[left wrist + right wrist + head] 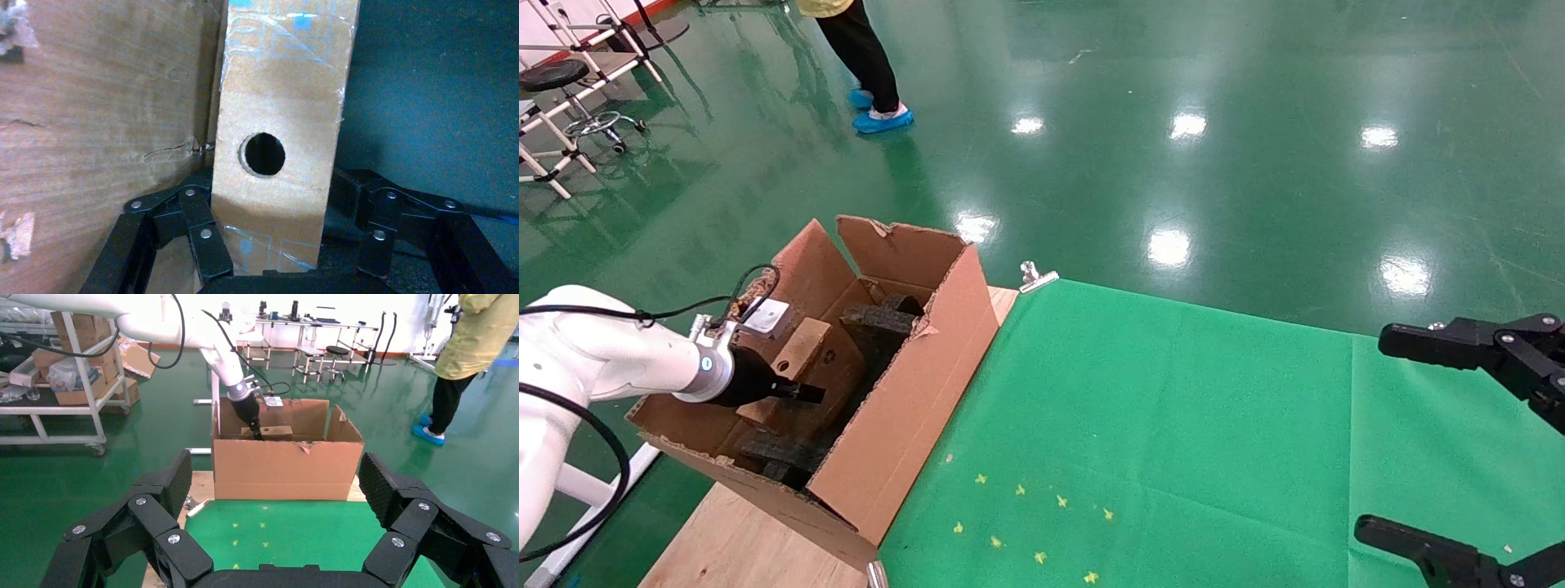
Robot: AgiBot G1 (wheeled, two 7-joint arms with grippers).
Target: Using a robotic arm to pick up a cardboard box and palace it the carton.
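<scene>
Gripping the cardboard box (801,349), the robotic arm (617,359) reaches inside the carton (911,392).

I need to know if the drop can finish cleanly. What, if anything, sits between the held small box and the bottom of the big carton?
Black foam inserts lie inside the large ragged-edged brown carton, at either end of the small brown cardboard box with a round hole. The left tool grips that box inside the carton, so it would probably settle in the gap between the foam inserts.
</scene>
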